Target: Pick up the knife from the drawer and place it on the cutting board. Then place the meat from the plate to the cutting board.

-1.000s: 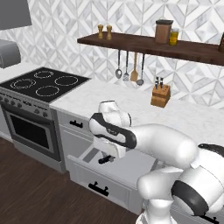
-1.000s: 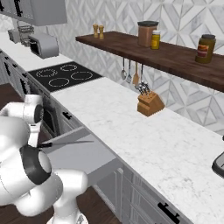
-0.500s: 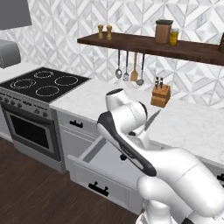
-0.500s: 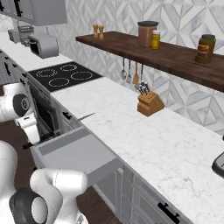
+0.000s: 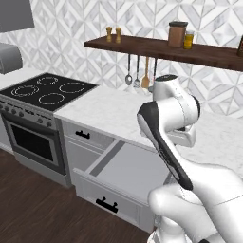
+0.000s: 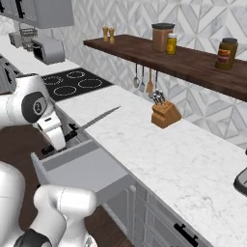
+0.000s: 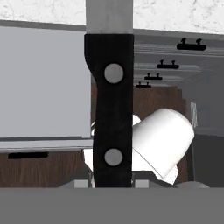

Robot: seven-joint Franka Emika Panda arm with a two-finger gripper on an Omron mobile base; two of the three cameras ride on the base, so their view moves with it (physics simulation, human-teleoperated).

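I hold the knife (image 6: 94,120) aloft over the pulled-out drawer (image 6: 87,166), my gripper (image 6: 71,133) pinched on its black handle. In the right base view the grey blade slants up and away from my hand, its tip reaching over the edge of the white marble counter (image 6: 193,159). Seen from my hand camera, the knife (image 7: 110,92) runs straight up the middle, two steel rivets showing on the handle and the blade leaving the top of the picture; the grey drawer (image 7: 43,83) lies behind it to the left.

From the left base view the drawer (image 5: 128,173) stands wide open below the counter (image 5: 114,111), its black bar handle on the front panel, with my arm bent above it. The stove (image 5: 45,90) sits to the left. Against the back wall a tan knife block (image 6: 165,114) stands on the counter beneath the dark wooden shelf (image 6: 178,58).
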